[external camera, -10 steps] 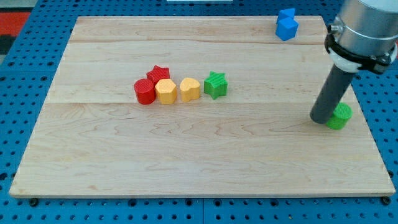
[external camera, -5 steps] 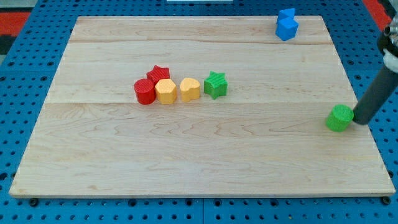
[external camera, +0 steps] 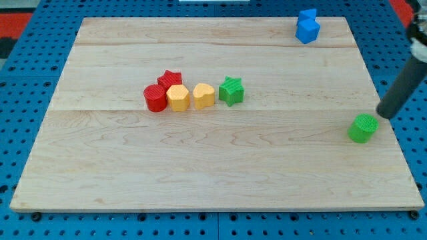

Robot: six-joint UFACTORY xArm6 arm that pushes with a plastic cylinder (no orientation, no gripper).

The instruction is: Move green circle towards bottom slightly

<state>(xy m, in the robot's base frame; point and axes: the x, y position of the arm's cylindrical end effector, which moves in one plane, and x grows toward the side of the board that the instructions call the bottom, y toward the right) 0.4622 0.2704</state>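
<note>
Swinging clear, my tip (external camera: 384,115) now sits just far-right of the green circle (external camera: 363,128) near the table's (external camera: 213,167) right edge, not touching; a short, centred nearward nudge suits.

The rod (external camera: 403,87) runs out of the frame at the upper right edge, so only its lower stretch shows, and my tip (external camera: 384,115) is a little blurred, making it hard to tell whether it clears the green circle (external camera: 363,128) just below and to its left. In the middle cluster, the red star (external camera: 171,79) is partly covered by the red cylinder (external camera: 155,99) and the nearer yellow block (external camera: 177,97) in front of it. The blue block (external camera: 307,26) at the upper right is large enough for its shape to be made out.
</note>
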